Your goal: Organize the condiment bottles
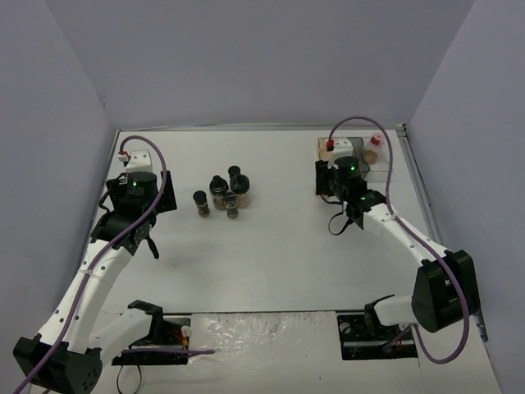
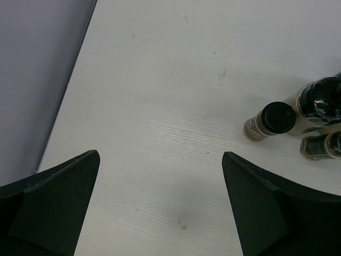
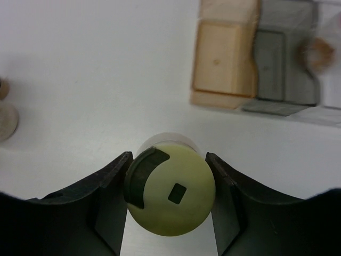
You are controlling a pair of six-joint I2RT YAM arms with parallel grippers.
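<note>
Four black-capped spice jars (image 1: 220, 195) stand clustered at the table's left middle. Three of them show in the left wrist view (image 2: 276, 119) at the right edge. My left gripper (image 1: 141, 238) is open and empty over bare table (image 2: 160, 176), left of and nearer than the cluster. My right gripper (image 1: 325, 180) is shut on the yellow-capped jar (image 3: 170, 197), fingers (image 3: 109, 184) on both sides of the cap. That jar is hidden under the arm in the top view. The pink-capped jar (image 1: 375, 144) stands in the tray at the back right.
The tray (image 1: 358, 149) of amber (image 3: 224, 64) and grey (image 3: 277, 61) compartments lies beyond and right of my right gripper. The left wall (image 2: 32, 80) is close beside my left gripper. Blurred jar parts (image 3: 6, 120) show at the right wrist view's left edge.
</note>
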